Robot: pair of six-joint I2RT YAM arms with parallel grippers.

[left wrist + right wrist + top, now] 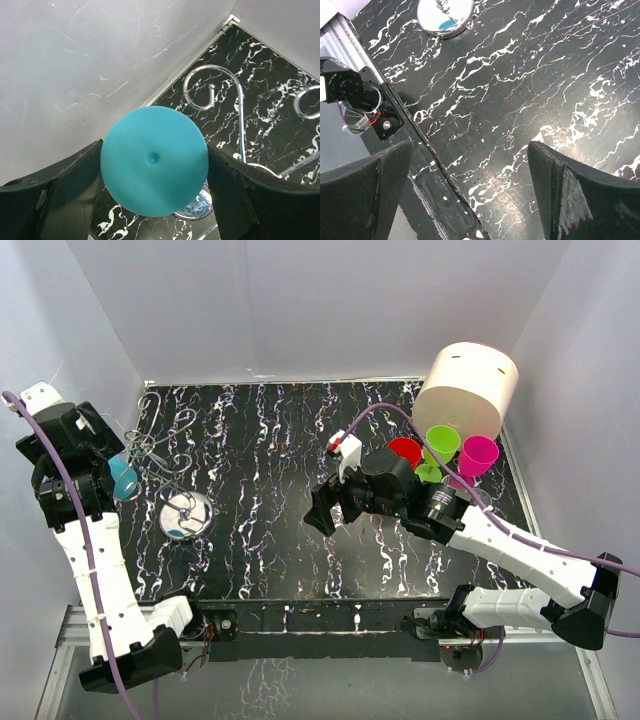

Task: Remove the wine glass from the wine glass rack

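I've got the L tool (155, 146) clamped on the teal wine glass (154, 160), its round foot facing the wrist cam, near the left wall, just beside the wine glass rack (186, 512) loops. R tool (470, 145) is spread wide, holding nothing, above the worktop (520, 75).

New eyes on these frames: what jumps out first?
The teal wine glass, its foot filling the left wrist view, gripped in the left claw beside the silver wire rack. Then the red, green and magenta cups clustered by the cream cylinder, far right.
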